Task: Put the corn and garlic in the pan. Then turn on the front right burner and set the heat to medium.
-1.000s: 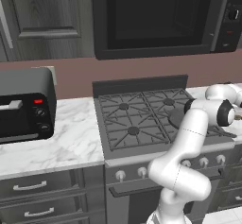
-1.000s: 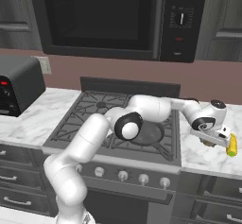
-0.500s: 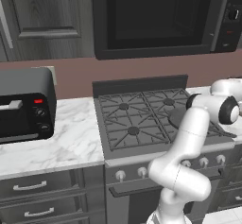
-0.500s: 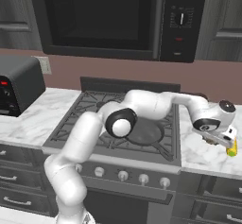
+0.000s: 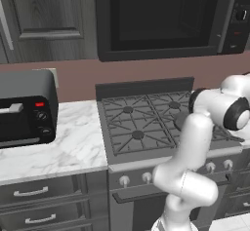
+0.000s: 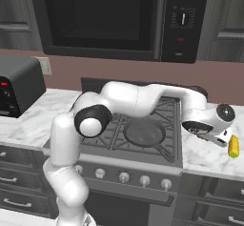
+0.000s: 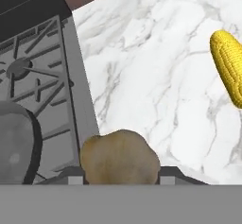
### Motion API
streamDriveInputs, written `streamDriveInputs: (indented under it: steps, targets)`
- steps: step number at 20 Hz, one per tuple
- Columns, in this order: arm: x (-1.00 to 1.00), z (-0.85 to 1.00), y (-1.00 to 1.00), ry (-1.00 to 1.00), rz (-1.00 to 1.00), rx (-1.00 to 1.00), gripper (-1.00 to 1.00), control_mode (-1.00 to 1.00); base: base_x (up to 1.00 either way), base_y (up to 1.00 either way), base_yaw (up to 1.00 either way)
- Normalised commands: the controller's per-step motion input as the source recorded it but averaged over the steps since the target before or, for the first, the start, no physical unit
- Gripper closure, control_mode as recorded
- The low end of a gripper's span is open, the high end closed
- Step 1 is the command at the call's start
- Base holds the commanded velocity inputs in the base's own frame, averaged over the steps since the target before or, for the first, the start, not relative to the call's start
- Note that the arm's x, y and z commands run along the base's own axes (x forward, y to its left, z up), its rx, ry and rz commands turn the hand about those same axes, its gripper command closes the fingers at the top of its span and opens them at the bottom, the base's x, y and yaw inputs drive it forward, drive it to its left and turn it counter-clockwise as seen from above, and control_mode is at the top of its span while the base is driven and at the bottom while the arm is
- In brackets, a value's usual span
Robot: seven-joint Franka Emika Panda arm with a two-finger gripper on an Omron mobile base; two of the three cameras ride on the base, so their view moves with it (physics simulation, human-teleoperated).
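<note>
Gripper (image 7: 119,179) closed on garlic (image 7: 119,158), holding it over white counter (image 7: 156,76) by stove (image 7: 38,81) edge. Corn (image 6: 233,145) lying on counter, just past hand. Pan (image 6: 144,133) on front right burner. Hand has swung back toward stove; corn not moved.

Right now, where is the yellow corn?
The corn lies on the white marble counter to the right of the stove, just past the gripper. In the hand view it sits at the right edge, beyond the garlic.
</note>
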Motion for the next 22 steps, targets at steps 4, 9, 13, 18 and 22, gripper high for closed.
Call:
streamDriveInputs:
  steps: [4,9,13,18,22]
  targets:
    - [-0.46,0.42,1.00,-0.11,0.04,-0.07,1.00,-1.00,0.00,0.00,0.00]
    - [-0.10,0.38,1.00,0.05,0.00,-0.09,1.00,-1.00,0.00,0.00,0.00]
    - [0.22,0.24,0.99,0.28,0.00,-0.13,1.00,-1.00,0.00,0.00,0.00]
    - [0.31,0.10,0.88,0.35,0.00,-0.11,1.00,-1.00,0.00,0.00,0.00]
    - [0.31,0.00,0.46,0.21,-0.03,-0.01,1.00,-1.00,0.00,0.00,0.00]
